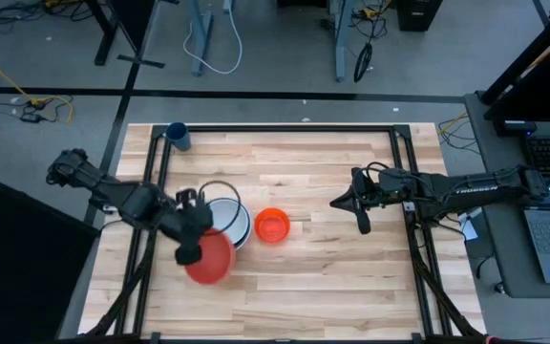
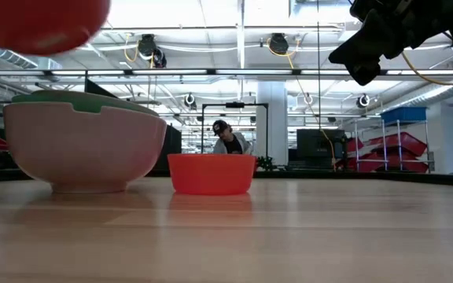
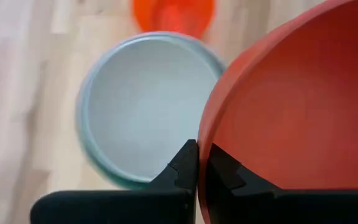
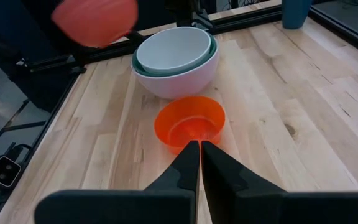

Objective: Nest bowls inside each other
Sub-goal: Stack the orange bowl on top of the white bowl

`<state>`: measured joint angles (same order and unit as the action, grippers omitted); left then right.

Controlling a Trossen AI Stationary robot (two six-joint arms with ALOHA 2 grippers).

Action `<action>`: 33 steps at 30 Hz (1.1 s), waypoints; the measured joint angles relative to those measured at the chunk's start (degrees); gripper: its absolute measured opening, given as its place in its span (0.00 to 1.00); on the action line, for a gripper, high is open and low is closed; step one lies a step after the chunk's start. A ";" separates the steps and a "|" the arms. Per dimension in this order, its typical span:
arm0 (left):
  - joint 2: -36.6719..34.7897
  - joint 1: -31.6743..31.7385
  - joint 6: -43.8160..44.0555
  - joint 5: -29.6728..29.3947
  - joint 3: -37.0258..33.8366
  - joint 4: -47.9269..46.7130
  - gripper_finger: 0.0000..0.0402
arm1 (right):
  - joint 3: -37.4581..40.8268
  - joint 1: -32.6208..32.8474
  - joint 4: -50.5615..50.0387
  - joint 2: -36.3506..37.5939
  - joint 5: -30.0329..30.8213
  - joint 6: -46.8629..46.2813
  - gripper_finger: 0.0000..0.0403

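My left gripper [image 3: 199,163] is shut on a red bowl [image 1: 210,258], which it holds in the air just to the near side of a stack of bowls [image 1: 227,222]. The stack stands on the table: a large pale pink bowl [image 2: 85,149], a green one [image 2: 77,98] inside it, and a smaller white one [image 4: 174,48] inside that. A small orange-red bowl [image 1: 272,226] rests on its base to the stack's right. My right gripper [image 4: 200,152] hovers shut above the table, right of the orange-red bowl, holding nothing. My left gripper pinches the red bowl's rim [image 3: 202,140], with one finger [image 3: 225,171] inside the bowl and the other [image 3: 180,168] outside. The fingers slant steeply down from above. The bowl is lifted clear of the table [image 2: 38,20] and hangs tilted.
A small dark blue cup [image 1: 178,136] stands at the table's far left corner. A black frame rail [image 1: 285,128] runs around the wooden tabletop. The table's middle and near right are bare wood. A person [image 2: 228,137] sits in the room beyond the table.
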<state>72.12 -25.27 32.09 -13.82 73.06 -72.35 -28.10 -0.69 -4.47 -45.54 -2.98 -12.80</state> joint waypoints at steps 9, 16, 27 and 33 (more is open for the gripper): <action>0.00 14.23 -7.82 3.97 0.71 -1.93 0.00 | 0.00 0.00 0.00 0.00 0.00 0.00 0.00; 0.00 23.20 -18.50 5.58 0.76 -1.68 0.00 | 0.00 0.00 0.07 0.00 0.00 0.00 0.00; 2.65 31.36 -31.02 11.04 0.76 -1.32 0.00 | -0.05 0.02 3.90 -0.02 0.00 0.00 0.00; 7.54 31.99 -33.80 11.25 0.76 -0.98 0.00 | -0.07 0.00 3.74 -0.02 0.00 0.00 0.00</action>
<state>79.66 6.72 -1.72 -2.57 73.82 -73.33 -28.17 -0.69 -0.73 -45.56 -2.98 -12.80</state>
